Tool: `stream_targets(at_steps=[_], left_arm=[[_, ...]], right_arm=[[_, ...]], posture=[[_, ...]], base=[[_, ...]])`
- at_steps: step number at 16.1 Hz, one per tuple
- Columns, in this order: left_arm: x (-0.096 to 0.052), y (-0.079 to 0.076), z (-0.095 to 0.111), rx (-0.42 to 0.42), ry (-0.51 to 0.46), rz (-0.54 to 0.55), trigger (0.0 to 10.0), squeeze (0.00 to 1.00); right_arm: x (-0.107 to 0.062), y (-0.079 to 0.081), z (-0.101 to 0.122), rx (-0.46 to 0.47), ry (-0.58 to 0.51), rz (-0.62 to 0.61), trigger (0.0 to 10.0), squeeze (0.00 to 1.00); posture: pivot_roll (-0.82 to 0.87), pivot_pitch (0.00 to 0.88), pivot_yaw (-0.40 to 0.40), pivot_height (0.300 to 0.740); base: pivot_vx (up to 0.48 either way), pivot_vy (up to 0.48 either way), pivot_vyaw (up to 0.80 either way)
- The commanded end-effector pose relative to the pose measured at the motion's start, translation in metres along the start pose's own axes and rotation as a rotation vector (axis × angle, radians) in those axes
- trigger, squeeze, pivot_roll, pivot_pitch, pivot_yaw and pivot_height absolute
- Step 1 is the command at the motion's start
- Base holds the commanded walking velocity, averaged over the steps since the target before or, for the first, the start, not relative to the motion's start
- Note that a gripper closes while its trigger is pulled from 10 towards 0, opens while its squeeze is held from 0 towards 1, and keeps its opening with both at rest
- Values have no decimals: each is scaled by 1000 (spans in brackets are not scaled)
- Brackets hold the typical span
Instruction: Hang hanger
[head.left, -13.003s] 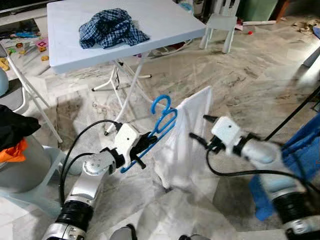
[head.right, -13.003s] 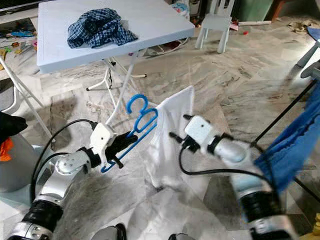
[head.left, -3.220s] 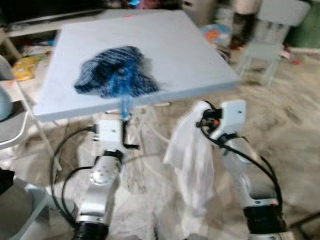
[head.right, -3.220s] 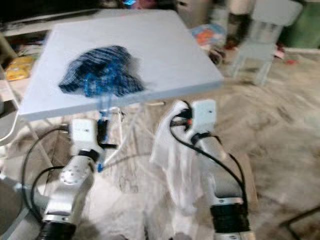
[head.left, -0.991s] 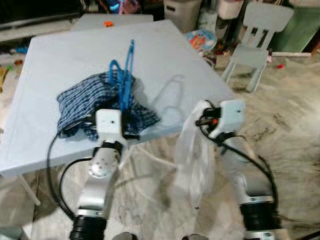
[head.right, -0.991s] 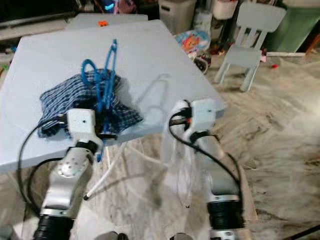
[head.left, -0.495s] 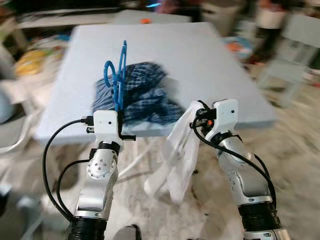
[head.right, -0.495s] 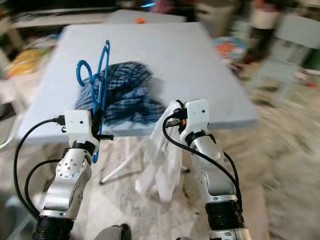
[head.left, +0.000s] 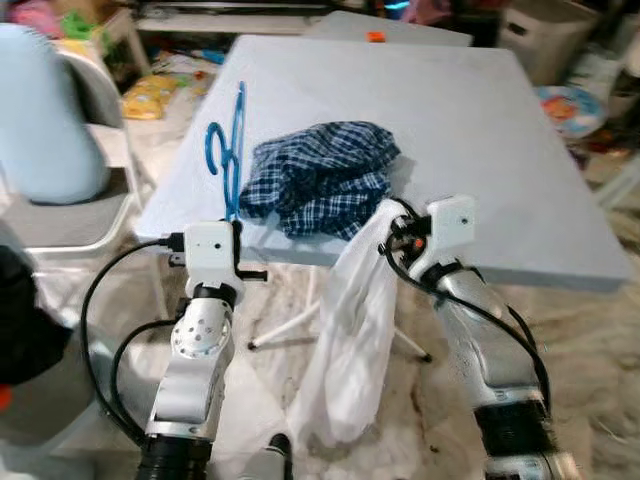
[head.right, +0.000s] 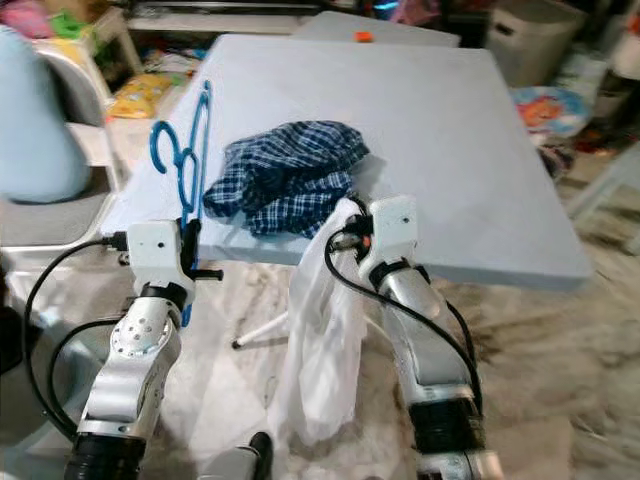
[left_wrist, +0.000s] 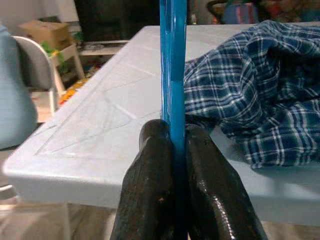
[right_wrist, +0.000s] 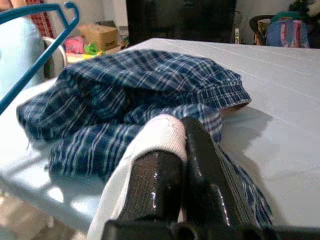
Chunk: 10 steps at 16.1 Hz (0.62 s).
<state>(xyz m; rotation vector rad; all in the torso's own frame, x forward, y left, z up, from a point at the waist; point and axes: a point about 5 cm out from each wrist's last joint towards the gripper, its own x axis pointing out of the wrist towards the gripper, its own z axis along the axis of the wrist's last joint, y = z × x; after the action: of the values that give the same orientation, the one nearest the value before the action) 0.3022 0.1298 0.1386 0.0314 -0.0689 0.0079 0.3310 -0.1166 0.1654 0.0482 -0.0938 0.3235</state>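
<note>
Your left gripper (left_wrist: 172, 131) is clamped on the blue hanger (head.left: 230, 150), which stands upright between its fingers (left_wrist: 150, 170) at the table (head.left: 480, 120) edge, beside the plaid shirt (head.left: 325, 180). Your right gripper (right_wrist: 172, 130) pinches the white cloth (head.left: 350, 330).

**Blues, whites and a plaid on pale grey**

Bright blue plastic hanger (head.left: 229, 150), glossy and plain, sits between the left gripper's (left_wrist: 176, 137) shiny black fingers (left_wrist: 150, 175). Navy-and-white checked cloth (head.left: 322, 190) shows a fine plaid on the pale blue-grey bench (head.left: 480, 120). Plain white fabric (head.left: 350, 330), no print, hangs from the right gripper's (right_wrist: 182, 130) black fingers (right_wrist: 200, 170). Both arms silver with white wrist housings. Floor (head.left: 590, 380) is beige, brown-veined marble.
</note>
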Motion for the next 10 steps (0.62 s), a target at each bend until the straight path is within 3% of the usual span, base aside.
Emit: stream_targets(at_steps=[1, 4, 5, 6, 10], left_arm=[[1, -5, 2, -12, -6, -14, 10000, 0], [2, -8, 3, -20, -9, -18, 10000, 0], [1, -10, 2, -27, -10, -20, 10000, 0], [-1, -11, 2, -44, -6, -22, 10000, 0], [-7, -15, 3, -48, -17, -29, 10000, 0]], right_arm=[[14, -11, 20, 11, -50, -26, 10000, 0], [47, -17, 55, -26, -101, 13, 10000, 0], [70, -22, 90, -51, -143, 18, 10000, 0], [87, -23, 111, -109, -107, 35, 10000, 0], [105, -33, 159, -98, -65, -24, 10000, 0]], posture=[[-15, 105, -21, 740], [-13, 94, -36, 740], [-10, 90, -45, 740], [-2, 88, -53, 740], [27, 92, -80, 740]], base=[[0, 0, 0], [0, 0, 0], [0, 0, 0], [0, 0, 0], [0, 0, 0]])
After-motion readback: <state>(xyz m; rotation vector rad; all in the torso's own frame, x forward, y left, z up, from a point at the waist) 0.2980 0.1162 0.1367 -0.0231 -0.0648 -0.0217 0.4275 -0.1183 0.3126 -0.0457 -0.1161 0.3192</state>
